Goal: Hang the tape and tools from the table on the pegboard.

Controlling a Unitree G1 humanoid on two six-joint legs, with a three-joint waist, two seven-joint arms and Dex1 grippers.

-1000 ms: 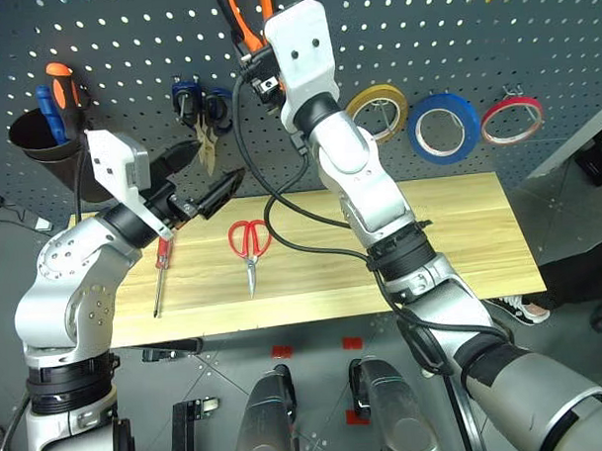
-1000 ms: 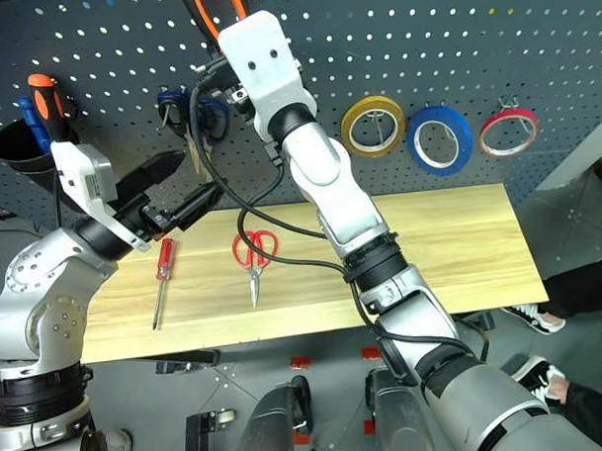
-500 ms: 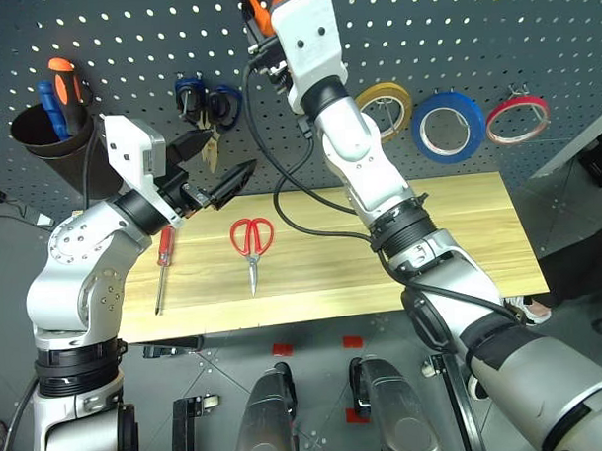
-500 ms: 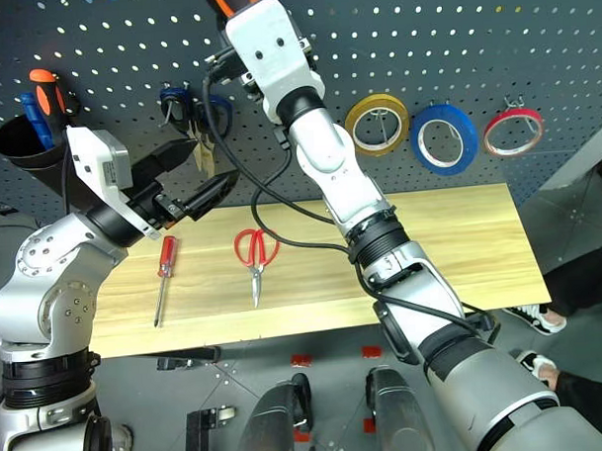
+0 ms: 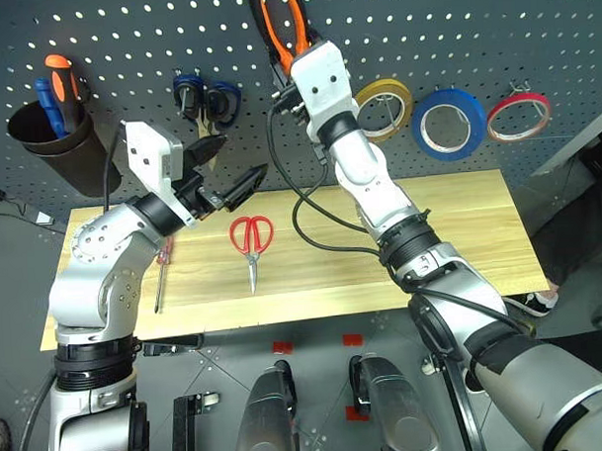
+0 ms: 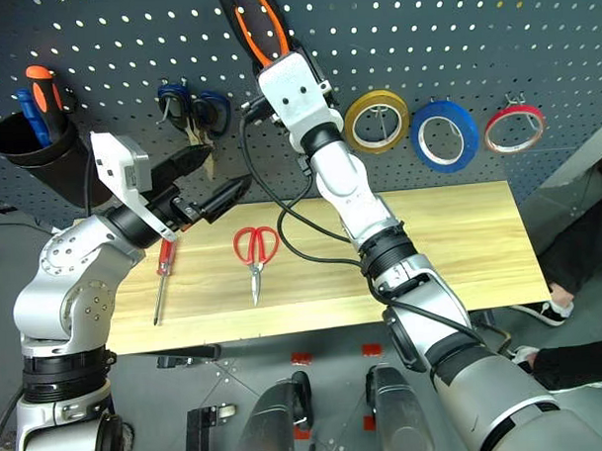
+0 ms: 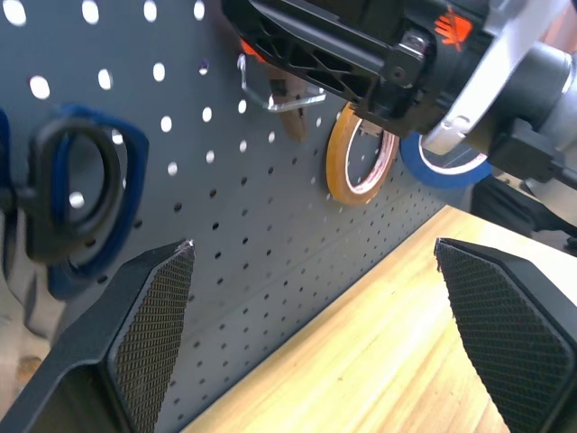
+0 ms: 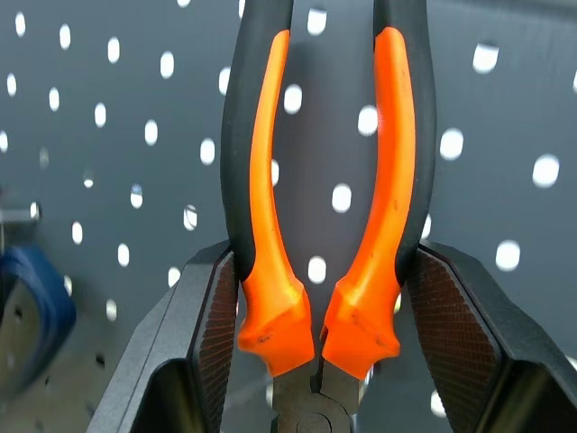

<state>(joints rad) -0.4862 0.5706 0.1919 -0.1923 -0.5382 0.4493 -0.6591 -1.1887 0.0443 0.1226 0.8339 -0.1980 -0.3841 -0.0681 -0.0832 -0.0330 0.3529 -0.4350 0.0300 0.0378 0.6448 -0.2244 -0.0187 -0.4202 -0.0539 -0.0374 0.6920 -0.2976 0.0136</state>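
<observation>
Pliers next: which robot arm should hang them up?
Right. Its gripper already clamps the pliers handles-up against the pegboard. The left gripper hangs open, nearer the red-handled scissors.

The orange-and-black pliers [image 5: 282, 18] are held handles-up against the dark grey pegboard [image 5: 473, 41]. The blue tape ring [image 5: 444, 124] is hung on the pegboard. The red-handled scissors [image 5: 250, 242] and slim red-handled screwdriver [image 5: 160, 275] are laid flat on the wooden desk [image 5: 459, 230].
</observation>
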